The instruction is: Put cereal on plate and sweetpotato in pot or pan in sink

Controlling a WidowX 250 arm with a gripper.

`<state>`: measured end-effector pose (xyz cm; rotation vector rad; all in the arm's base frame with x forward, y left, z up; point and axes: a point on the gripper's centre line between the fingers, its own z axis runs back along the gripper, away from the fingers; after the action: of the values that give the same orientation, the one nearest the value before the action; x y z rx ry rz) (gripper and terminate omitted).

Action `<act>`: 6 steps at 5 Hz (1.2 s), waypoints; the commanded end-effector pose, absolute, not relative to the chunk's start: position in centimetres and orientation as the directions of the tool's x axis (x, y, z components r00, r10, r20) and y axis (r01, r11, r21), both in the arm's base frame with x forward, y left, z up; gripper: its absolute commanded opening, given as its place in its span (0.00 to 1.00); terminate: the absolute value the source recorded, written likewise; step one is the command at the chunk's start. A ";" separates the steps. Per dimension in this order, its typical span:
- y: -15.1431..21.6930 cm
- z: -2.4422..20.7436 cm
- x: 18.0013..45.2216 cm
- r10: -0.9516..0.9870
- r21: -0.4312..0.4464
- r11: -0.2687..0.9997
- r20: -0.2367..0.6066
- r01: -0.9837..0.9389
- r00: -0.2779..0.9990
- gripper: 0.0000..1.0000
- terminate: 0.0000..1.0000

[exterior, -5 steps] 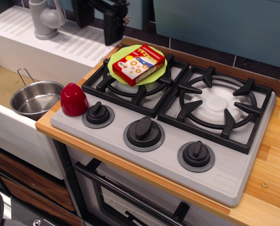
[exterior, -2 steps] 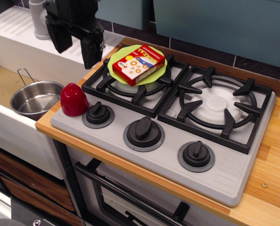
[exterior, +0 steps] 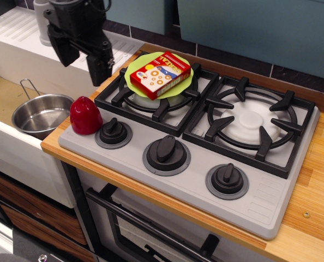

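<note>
Compared with the earlier views, the black gripper [exterior: 81,59] has been shifted left and lower, and is now held above the sweetpotato [exterior: 85,115], its fingers spread apart with nothing between them. The cereal [exterior: 162,74] is seen lying on the plate [exterior: 133,70], the sweetpotato at the stove's [exterior: 249,185] front-left corner, beside the empty pot [exterior: 42,113] in the sink. The faucet [exterior: 42,22] is mostly hidden behind the arm, and the sink is cut off by the left edge.

One cereal box [exterior: 163,75]. One green plate [exterior: 133,72]. One sweetpotato [exterior: 85,115]. One steel pot [exterior: 42,114]. One sink [exterior: 4,98]. One faucet [exterior: 42,22]. Two burner grates [exterior: 253,124]. Three knobs [exterior: 166,151]. One gripper [exterior: 81,60].
</note>
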<state>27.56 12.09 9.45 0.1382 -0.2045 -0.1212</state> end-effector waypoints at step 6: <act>12.4 7.2 28.0 -0.013 0.127 0.992 0.195 -0.013 0.981 1.00 0.00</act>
<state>26.95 12.36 5.99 0.1116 -0.1548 0.0022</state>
